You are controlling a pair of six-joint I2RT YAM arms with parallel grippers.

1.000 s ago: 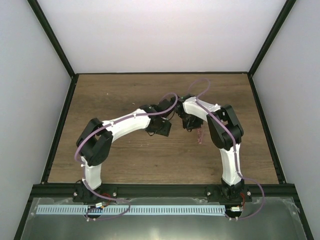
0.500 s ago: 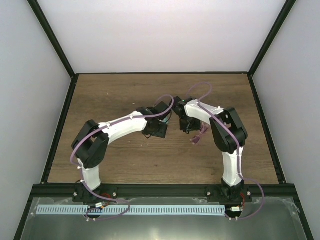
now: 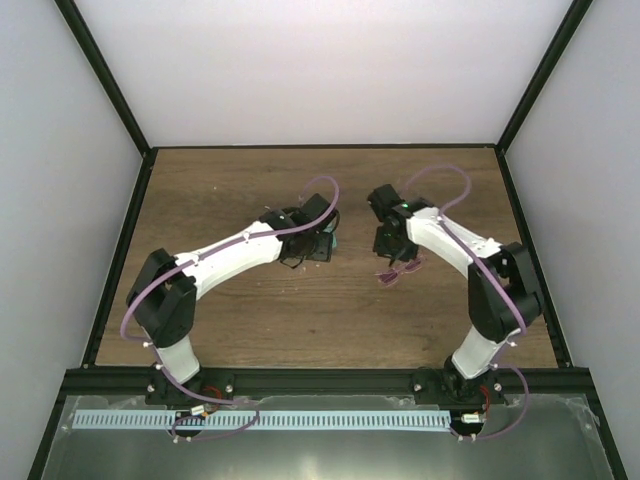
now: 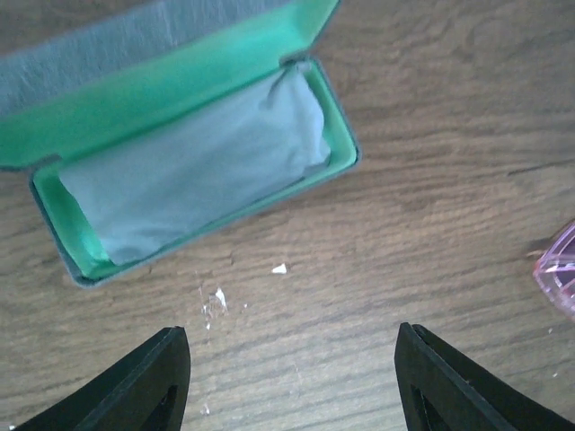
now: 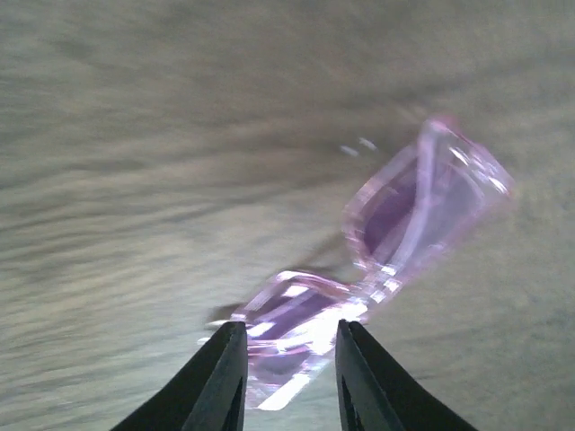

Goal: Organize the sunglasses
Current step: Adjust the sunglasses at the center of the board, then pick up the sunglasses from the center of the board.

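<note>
I see a brown wood-grain surface (image 3: 250, 320) boxed by pale walls (image 3: 320, 70). My left tool (image 4: 289, 359) gapes over the open case (image 4: 180, 99). My right tool (image 5: 287, 359) is open just above the sunglasses (image 5: 422, 206), right of the case.

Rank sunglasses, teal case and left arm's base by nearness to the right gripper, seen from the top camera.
1. Sunglasses, just by the right gripper.
2. Teal case, to its left, mid-table.
3. Left arm's base, near-left edge.

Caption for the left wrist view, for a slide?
Left gripper open beside the open case, cloth lying inside; sunglasses at the right edge.
</note>
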